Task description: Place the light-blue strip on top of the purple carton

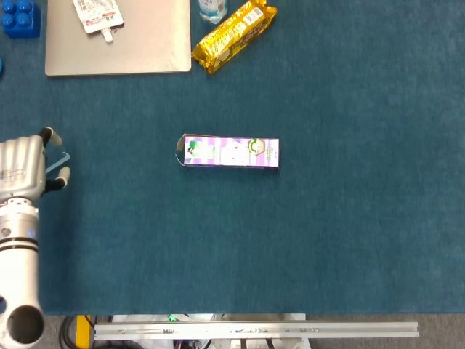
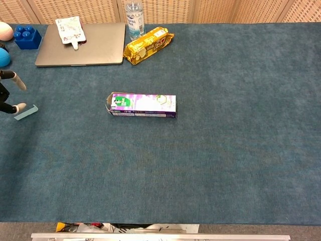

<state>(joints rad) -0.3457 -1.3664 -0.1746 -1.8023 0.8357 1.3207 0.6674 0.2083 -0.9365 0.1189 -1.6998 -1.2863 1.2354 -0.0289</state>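
One light-blue strip (image 2: 26,112) lies flat on the desk (image 1: 327,233) at the far left, mostly visible between your left hand's fingers in the head view. Left hand hovers right over it with fingers (image 2: 19,107) spread, holding nothing; in the chest view one fingertip looks to be at the strip's near end, but contact can't be confirmed. Right hand isn't in either view. Purple carton (image 1: 229,153) lies on its side mid-desk, well apart from the strip, its long face up and one end flap open. Risks, as a judgement: the strip is thin and flat on cloth, so your fingers may slide over it or push it off toward the left edge instead of lifting it; a weak pinch could drop it on the carry across. The carton's top face is narrow, so a skewed release lets the strip tip off, and a low approach could knock the carton. Further out, at the back: silver laptop (image 1: 145,43) with a white pouch (image 1: 97,16) on it, yellow snack pack (image 1: 234,35), water bottle (image 2: 134,19), blue block (image 2: 27,36).
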